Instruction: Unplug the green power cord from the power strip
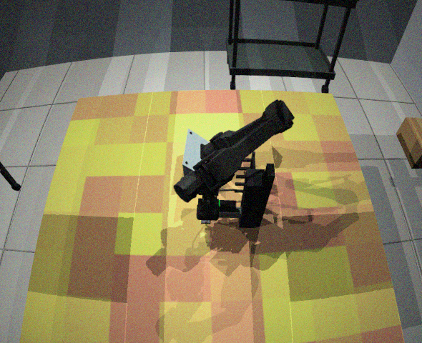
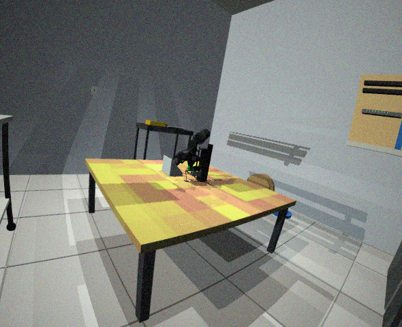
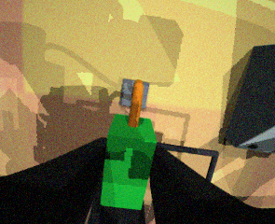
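Note:
The green plug (image 3: 129, 173) (image 2: 191, 168) sits between the two black fingers of my gripper (image 3: 130, 148), which is shut on it. In the top view only a thin green edge of it shows. Its orange cord (image 3: 136, 103) leaves the plug's near end toward a small grey block (image 3: 126, 93) on the table. The black upright power strip (image 1: 256, 199) (image 2: 205, 163) stands just right of the gripper in the top and exterior views. The plug's far end is hidden, so I cannot tell from these frames whether it is in or out of the strip.
A pale-faced dark box (image 1: 193, 151) (image 2: 167, 165) (image 3: 263, 93) stands near the arm, upper left of the strip in the top view. Several thin black bars (image 1: 239, 183) stick out beside the strip. A thin black wire frame (image 3: 214, 164) is right of the plug in the wrist view.

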`<action>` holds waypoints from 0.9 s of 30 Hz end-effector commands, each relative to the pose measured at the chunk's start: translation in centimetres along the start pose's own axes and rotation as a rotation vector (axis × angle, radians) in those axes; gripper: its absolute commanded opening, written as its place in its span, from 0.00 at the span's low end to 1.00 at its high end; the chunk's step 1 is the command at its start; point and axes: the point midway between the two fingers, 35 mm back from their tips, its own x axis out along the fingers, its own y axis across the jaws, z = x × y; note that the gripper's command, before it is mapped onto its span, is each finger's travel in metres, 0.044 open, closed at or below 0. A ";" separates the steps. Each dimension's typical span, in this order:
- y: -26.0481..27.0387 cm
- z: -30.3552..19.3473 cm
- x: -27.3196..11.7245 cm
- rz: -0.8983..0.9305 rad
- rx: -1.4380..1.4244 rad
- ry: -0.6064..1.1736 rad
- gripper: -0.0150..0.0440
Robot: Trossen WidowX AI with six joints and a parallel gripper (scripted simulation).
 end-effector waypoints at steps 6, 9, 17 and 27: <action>0.0 -0.3 0.1 0.000 -0.005 0.001 0.70; 0.0 -0.3 0.1 0.000 -0.005 0.001 0.83; 0.1 5.5 -1.1 0.001 -0.006 -0.004 1.00; 0.1 5.8 -1.2 0.001 -0.006 -0.004 1.00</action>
